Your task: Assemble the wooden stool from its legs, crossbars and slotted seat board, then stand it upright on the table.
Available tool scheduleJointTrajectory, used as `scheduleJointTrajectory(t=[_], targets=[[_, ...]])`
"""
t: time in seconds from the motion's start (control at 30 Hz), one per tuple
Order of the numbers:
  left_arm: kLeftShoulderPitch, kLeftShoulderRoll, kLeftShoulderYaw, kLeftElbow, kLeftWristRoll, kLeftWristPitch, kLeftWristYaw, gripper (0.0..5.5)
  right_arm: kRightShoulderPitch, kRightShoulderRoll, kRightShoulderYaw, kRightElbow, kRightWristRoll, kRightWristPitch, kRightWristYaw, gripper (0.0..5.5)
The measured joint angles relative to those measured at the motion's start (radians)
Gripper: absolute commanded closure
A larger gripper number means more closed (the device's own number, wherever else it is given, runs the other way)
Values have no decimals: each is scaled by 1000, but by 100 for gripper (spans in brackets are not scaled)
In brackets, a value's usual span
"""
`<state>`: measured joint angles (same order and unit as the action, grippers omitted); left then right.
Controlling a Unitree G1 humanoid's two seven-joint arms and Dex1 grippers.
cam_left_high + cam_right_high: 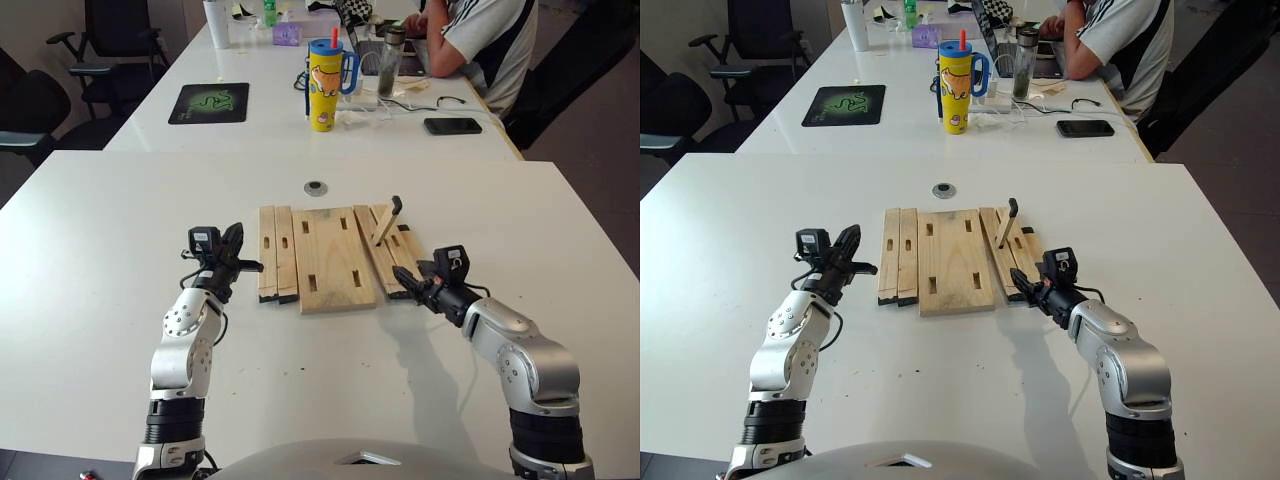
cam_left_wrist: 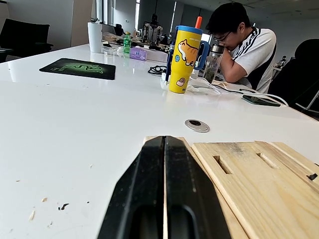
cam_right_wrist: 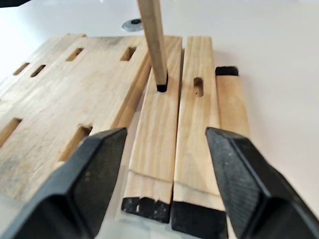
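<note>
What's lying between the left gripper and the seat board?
Two wooden legs lie side by side between the left gripper and the seat board, as the left eye view shows.

The white counter (image 1: 120,200) carries the slotted seat board (image 1: 335,258), lying flat. The left legs (image 1: 277,252) lie just beside one edge and the right legs (image 1: 385,265) beside the other. A round grommet (image 1: 316,187) sits beyond the board.

A pale slotted wooden seat board (image 1: 335,258) lies flat midway across the white table (image 1: 100,250). 2 long wooden legs (image 1: 277,252) lie just beside its left edge, 2 more slotted wooden legs (image 3: 194,149) and a crossbar along its right. A thin wooden crossbar (image 1: 388,222) stands tilted in a right leg's slot. A round metal grommet (image 1: 316,187) sits beyond the board's far edge.
</note>
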<state>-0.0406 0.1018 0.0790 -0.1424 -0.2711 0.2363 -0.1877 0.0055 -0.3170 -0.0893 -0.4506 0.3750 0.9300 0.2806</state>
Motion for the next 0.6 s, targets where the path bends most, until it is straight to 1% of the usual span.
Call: scheduleJointTrajectory(t=[0.3, 0.43, 0.6], targets=[[0, 0, -2, 0, 0, 1, 0, 550, -30, 23, 19, -14, 70, 140, 5, 250], [0, 1, -2, -1, 0, 3, 0, 550, -40, 53, -14, 8, 86, 197, -19, 250], [1, 2, -3, -2, 0, 4, -1, 550, -51, 68, -45, 29, 82, 198, -48, 250]])
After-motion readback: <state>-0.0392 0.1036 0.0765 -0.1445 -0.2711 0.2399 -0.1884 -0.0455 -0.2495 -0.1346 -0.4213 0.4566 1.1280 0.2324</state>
